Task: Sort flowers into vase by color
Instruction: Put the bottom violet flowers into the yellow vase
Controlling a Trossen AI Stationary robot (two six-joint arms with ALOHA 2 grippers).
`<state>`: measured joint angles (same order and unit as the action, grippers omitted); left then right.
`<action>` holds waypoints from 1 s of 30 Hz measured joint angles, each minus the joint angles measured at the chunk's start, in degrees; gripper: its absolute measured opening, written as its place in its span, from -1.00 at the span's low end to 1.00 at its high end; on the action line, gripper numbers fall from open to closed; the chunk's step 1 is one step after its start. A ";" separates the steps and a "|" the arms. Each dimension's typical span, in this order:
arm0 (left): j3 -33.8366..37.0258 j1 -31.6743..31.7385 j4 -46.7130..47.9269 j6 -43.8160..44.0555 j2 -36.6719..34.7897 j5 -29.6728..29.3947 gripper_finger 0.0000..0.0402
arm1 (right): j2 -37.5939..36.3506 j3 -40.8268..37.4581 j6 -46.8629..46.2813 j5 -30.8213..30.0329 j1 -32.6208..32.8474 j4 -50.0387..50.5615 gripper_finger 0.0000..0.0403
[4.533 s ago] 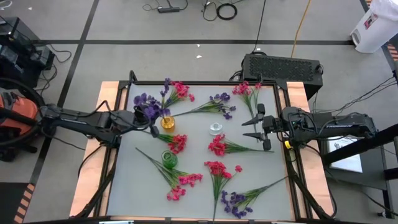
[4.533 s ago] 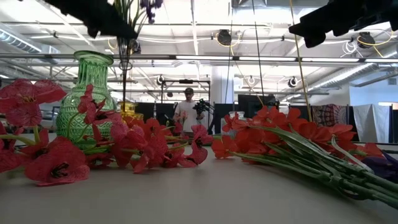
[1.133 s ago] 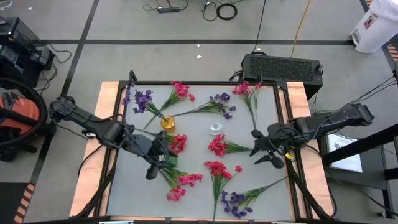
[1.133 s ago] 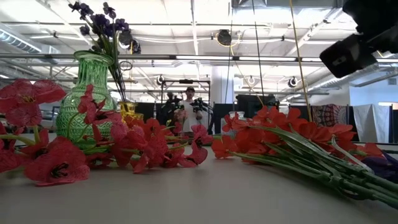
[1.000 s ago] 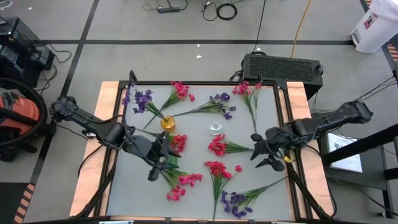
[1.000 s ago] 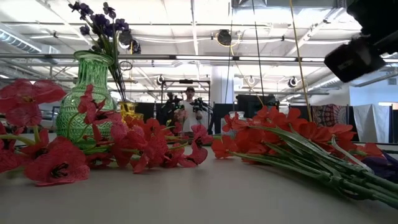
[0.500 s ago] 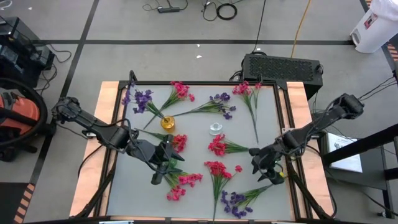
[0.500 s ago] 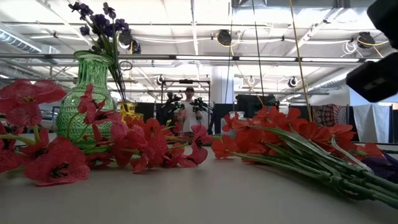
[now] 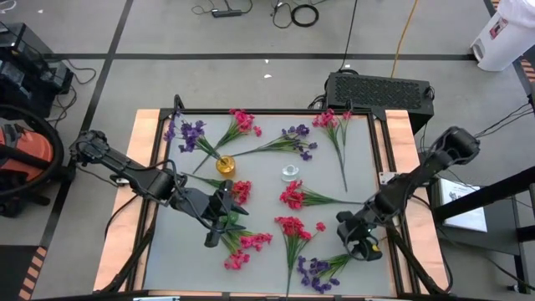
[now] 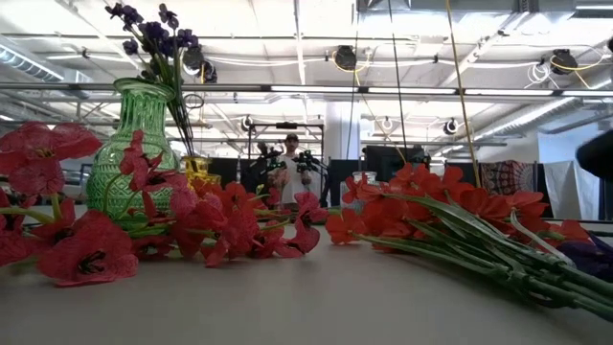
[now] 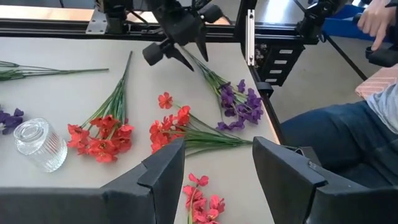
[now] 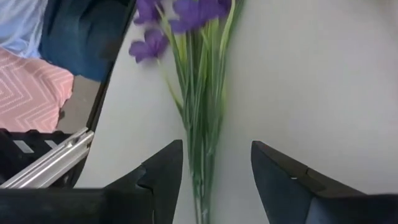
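Note:
Pink-red flowers (image 9: 292, 196) and purple flowers (image 9: 298, 139) lie scattered over the grey table. A purple sprig (image 9: 192, 134) stands in the yellow vase (image 9: 224, 165). The green vase (image 10: 134, 158) is mostly covered in the high view by my left gripper (image 9: 224, 226), which hovers open and empty over it. My right gripper (image 9: 358, 242) is at the front right, open, with its fingers on either side of the green stems (image 12: 202, 155) of a purple sprig (image 9: 316, 269). In the left wrist view my left gripper (image 11: 217, 155) holds nothing.
A small clear glass vase (image 9: 290, 172) stands mid-table. More pink-red sprigs (image 9: 247, 242) lie beside the left gripper and at the back (image 9: 334, 122). A raised frame (image 9: 380, 159) borders the table. A person's legs (image 11: 336, 137) show beyond the table's edge.
My right arm swung toward the table's front and came down over the purple sprig's stems. My left gripper moved well toward the front, over the green vase.

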<state>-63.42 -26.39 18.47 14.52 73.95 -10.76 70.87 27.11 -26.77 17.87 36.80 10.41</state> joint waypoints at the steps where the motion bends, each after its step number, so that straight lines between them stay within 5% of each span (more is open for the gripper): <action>1: 0.00 0.00 0.01 0.00 0.00 -0.01 -0.03 | 0.53 0.00 -0.83 0.01 0.45 0.02 -0.09; 30: 0.00 0.00 0.08 0.02 0.00 -0.04 -0.03 | 9.79 0.20 -8.74 -1.03 5.35 -6.27 -0.21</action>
<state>-63.42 -26.39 18.55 14.55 73.95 -10.81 80.66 27.31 -35.51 16.84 42.15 4.14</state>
